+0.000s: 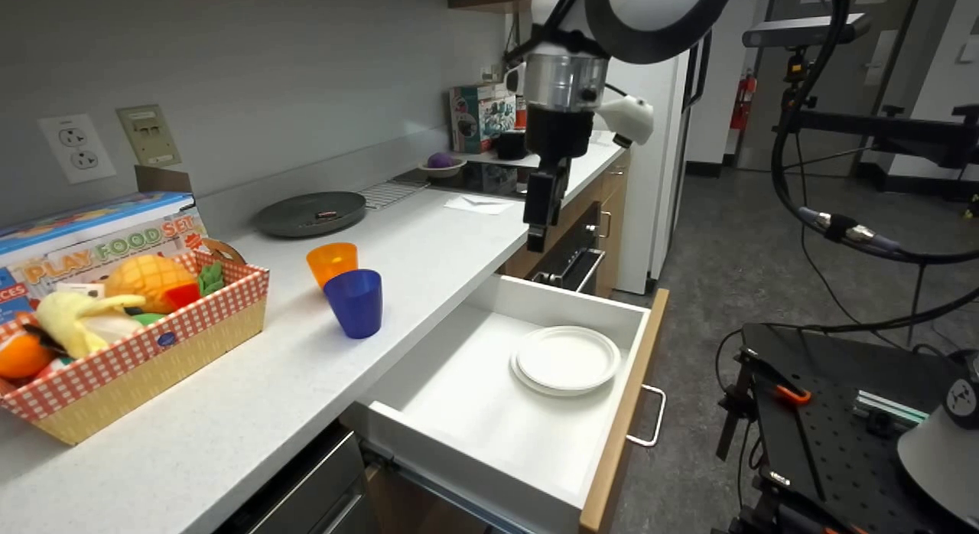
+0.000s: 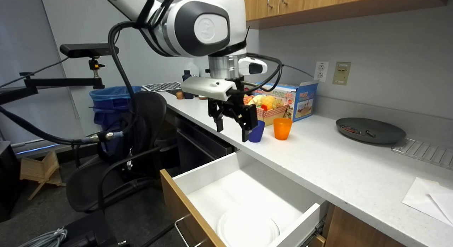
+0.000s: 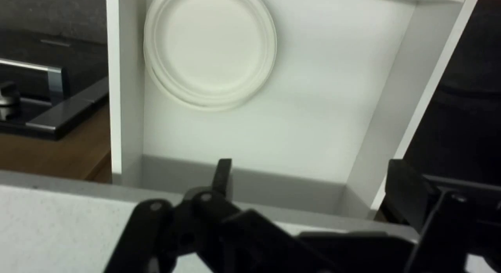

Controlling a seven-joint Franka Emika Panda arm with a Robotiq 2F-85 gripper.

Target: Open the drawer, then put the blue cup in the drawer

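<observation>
We see the drawer (image 1: 459, 381) pulled out from under the counter (image 1: 451, 243), and white plates (image 1: 567, 358) lie in it, one on top of another. In the wrist view, we find those plates at 10 o'clock in the drawer. The blue cup (image 1: 356, 304) stands up straight on the counter. In an exterior view, we look out from that cup: the drawer is at 4 o'clock, the orange cup (image 1: 329, 260), close by, is at 11 o'clock, and the basket (image 1: 176, 366) of play food (image 1: 149, 280) is at 9 o'clock. A gap shows between the two cups, so they are apart. The gripper (image 2: 232, 130) hangs in the air near 12 o'clock from the drawer in both exterior views, and it points down to 6 o'clock. We see its jaws wide apart. In an exterior view, it hides part of the blue cup (image 2: 257, 133).
</observation>
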